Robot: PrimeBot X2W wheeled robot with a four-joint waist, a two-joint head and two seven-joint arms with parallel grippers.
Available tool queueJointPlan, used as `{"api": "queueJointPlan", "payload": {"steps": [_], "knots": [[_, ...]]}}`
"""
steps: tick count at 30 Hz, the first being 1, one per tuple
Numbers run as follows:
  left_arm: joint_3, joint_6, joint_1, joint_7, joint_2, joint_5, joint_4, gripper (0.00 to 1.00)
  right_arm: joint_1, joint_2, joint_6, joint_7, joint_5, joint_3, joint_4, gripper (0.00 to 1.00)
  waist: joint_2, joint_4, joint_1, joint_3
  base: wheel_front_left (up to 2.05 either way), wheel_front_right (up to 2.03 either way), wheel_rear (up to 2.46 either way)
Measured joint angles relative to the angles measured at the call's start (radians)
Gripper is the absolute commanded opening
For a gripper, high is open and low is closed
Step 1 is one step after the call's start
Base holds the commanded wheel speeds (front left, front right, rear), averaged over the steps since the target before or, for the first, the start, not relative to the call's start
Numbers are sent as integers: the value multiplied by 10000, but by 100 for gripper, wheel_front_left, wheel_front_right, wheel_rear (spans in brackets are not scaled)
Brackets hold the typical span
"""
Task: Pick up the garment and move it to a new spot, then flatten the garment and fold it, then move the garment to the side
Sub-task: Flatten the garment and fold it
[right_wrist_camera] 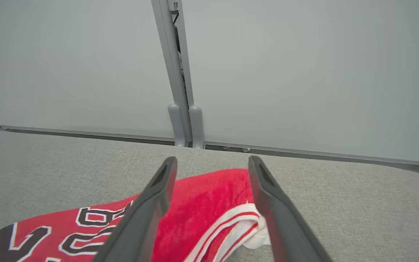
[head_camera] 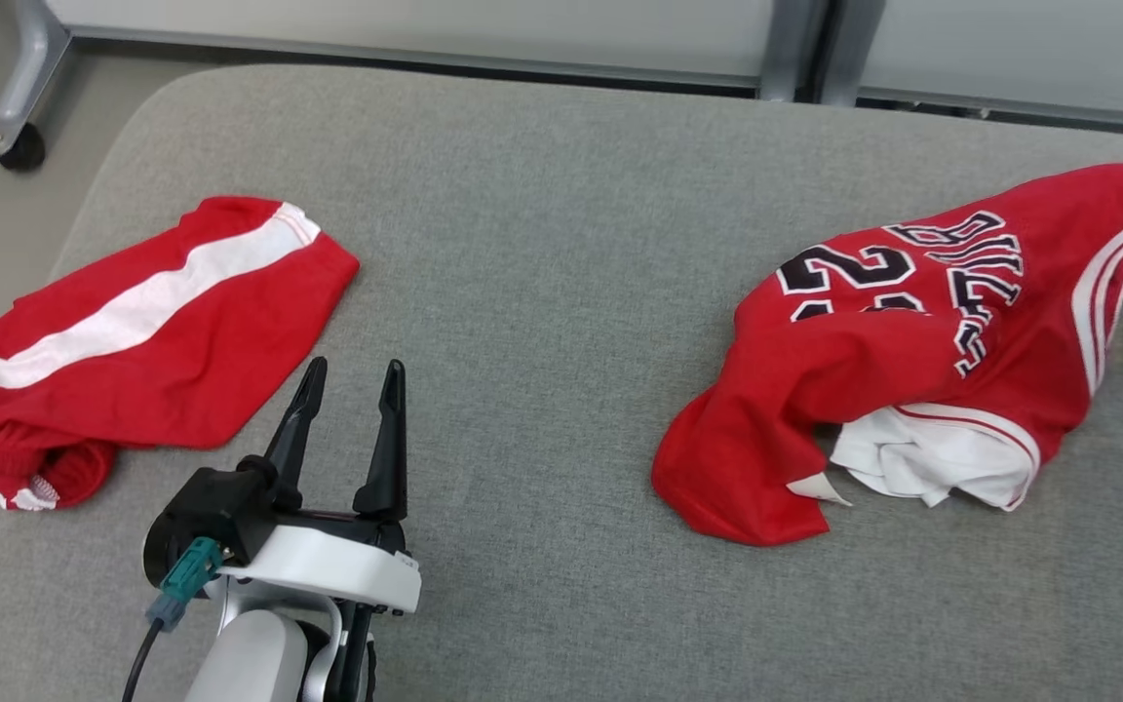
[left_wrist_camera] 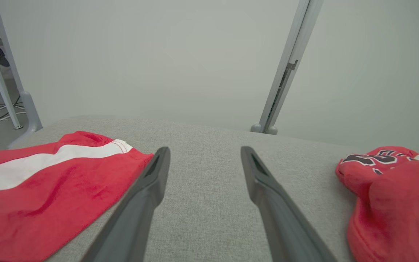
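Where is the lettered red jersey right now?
In the head view the jersey lies crumpled on the right side of the grey cushion, apart from the red shorts on the left, with the open right tool at its striped edge.

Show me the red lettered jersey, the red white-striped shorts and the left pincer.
Red lettered jersey (head_camera: 864,370): head view, plain cloth below the number.
Red white-striped shorts (head_camera: 181,361): head view, red cloth below the stripe.
Left pincer (head_camera: 355,366): head view, midway between fingertips.
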Motion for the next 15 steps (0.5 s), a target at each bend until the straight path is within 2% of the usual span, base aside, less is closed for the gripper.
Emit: {"api": "queueJointPlan", "payload": {"steps": [8, 15], "knots": [[391, -21, 521, 0, 15, 79, 125, 100, 1547, 838, 2, -2094, 372, 769, -1511, 100, 0, -811, 0, -1187, 0, 0, 0], [679, 92, 1086, 0, 67, 61, -86, 100, 3490, 1338, 2, -2635, 184, 270, -2752, 100, 0, -1596, 0, -2041, 0, 0, 0]]}}
